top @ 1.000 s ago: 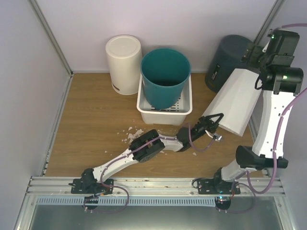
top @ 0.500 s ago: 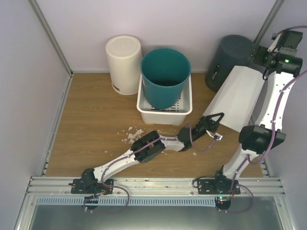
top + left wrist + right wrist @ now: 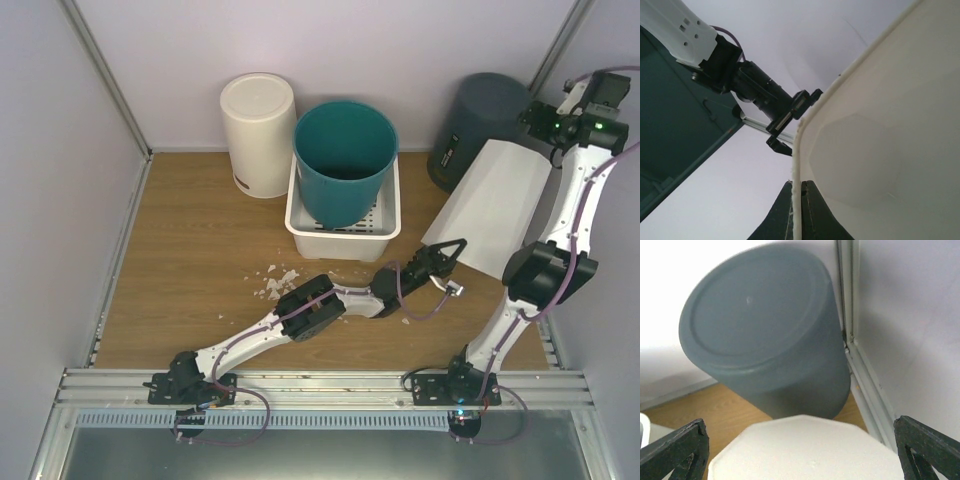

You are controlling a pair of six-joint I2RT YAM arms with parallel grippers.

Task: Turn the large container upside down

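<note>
1. White plastic: the large container (image 3: pixel 490 205) leans at the right side of the surface (image 3: pixel 200 230). Its mouth is low and toward the arms, and its base is raised toward the back corner, just in front of the grey bin (image 3: pixel 480 105).
2. Left pincer (image 3: pixel 447 255) is clamped on the container's lower rim (image 3: pixel 795 165). The wrist view shows both fingers pinching the thin lip, with the inner wall to the right.
3. Right pincer (image 3: pixel 800 427) is spread wide and holds nothing. Its fingers stand either side of the octagonal base (image 3: pixel 805 450); I cannot tell whether they touch it.
4. Step in hand, as I judge it: finish the tip-over so the mouth lies flat on the wood.
   - Keep the left pinch firm as the pivot, since a lip this thin could slip out.
   - Let the right pincer steady or press the base over slowly.
   - Swing room looks tight, with the grey bin close behind and the tray (image 3: pixel 345 235) with the teal bucket (image 3: pixel 345 150) to the left.
5. Hard to make out:
   - Whether the low rim rests on the surface.
   - The mouth itself, which is turned away from the overhead view.
   - The right pincer from overhead, mostly lost behind its own wrist.
   - The left wrist view gives only part of the rim.
</note>
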